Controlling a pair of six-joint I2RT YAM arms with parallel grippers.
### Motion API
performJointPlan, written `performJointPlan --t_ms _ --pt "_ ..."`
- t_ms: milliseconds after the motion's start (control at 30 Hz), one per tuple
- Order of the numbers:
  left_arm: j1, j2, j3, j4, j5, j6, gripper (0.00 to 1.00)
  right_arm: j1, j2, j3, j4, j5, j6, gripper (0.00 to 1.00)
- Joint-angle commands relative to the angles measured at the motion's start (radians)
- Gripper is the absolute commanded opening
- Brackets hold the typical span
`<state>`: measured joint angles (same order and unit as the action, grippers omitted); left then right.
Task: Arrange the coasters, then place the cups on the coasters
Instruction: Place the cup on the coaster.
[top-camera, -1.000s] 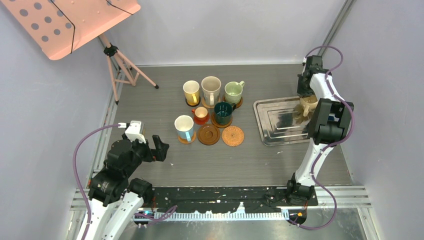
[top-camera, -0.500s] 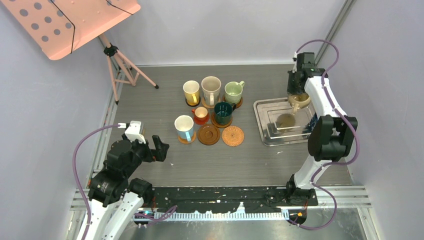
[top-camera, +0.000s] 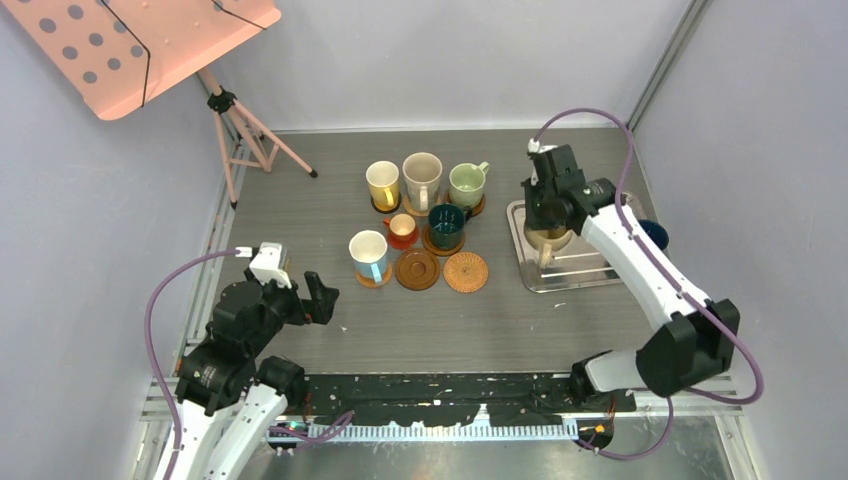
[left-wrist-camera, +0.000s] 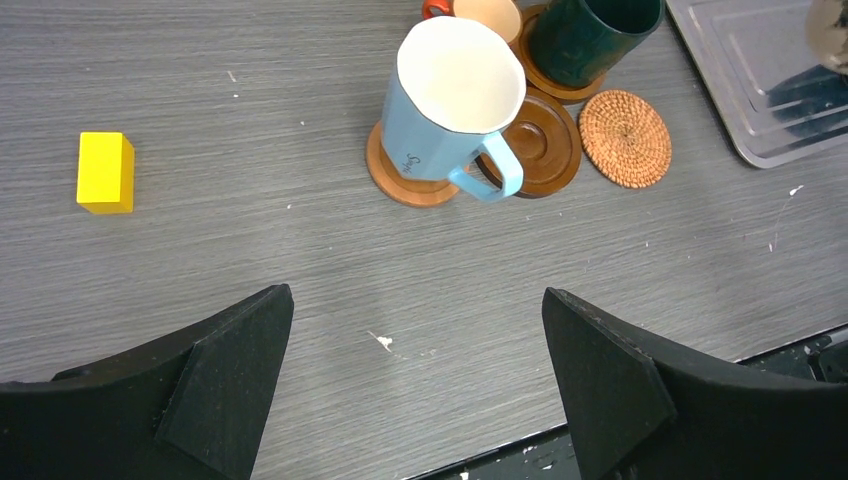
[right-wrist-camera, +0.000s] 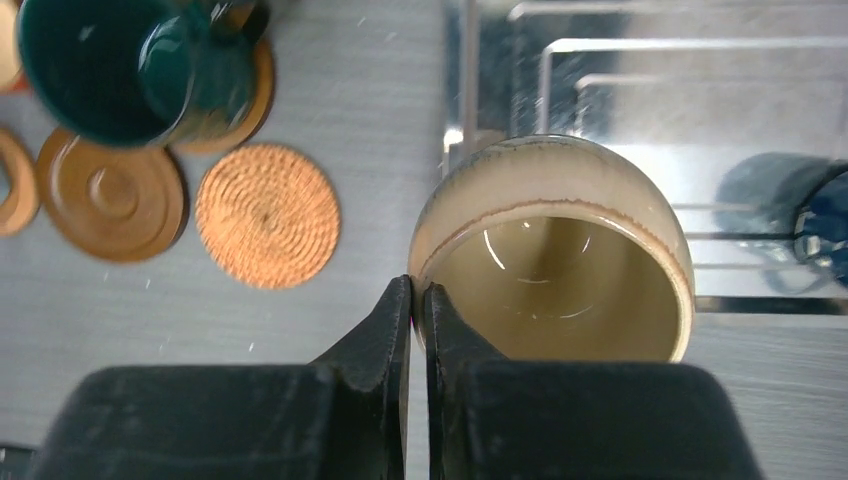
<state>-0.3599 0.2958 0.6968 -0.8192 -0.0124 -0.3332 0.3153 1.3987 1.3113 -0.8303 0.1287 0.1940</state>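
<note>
The table (top-camera: 300, 200) bears a metal tray (top-camera: 580, 272) at its right; over the tray's left edge the right claw (right-wrist-camera: 418, 300) is clenched on the rim of the beige cup (right-wrist-camera: 555, 250); left of it the wicker coaster (top-camera: 465, 271) lies bare, with the dark green cup (top-camera: 446, 224) just behind; the left claw (left-wrist-camera: 415, 292) hangs released; a yellow block (left-wrist-camera: 104, 172) sits apart.

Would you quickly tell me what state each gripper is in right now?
Left gripper: open, holding nothing.
Right gripper: shut on the rim of the beige cup.
</note>
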Motion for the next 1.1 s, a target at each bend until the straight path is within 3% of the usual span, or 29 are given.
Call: performJointPlan --t_ms 0,200,433,1067 --pt "-0.002 -0.009 -0.003 0.049 0.035 0.008 0.99 0.119 -0.134 -0.046 0.047 0.024 0.076 0.05" --pt "-0.001 -0.012 -0.003 0.046 0.031 0.008 0.99 0.323 -0.16 -0.089 0.112 -0.002 0.132 0.05" --pt "-0.002 -0.018 -0.003 0.043 0.021 0.006 0.99 0.495 -0.05 -0.019 0.175 -0.015 0.169 0.05" --pt "-0.002 -0.025 -0.002 0.039 0.019 0.006 0.99 0.591 0.324 0.277 0.212 -0.17 0.162 0.05"
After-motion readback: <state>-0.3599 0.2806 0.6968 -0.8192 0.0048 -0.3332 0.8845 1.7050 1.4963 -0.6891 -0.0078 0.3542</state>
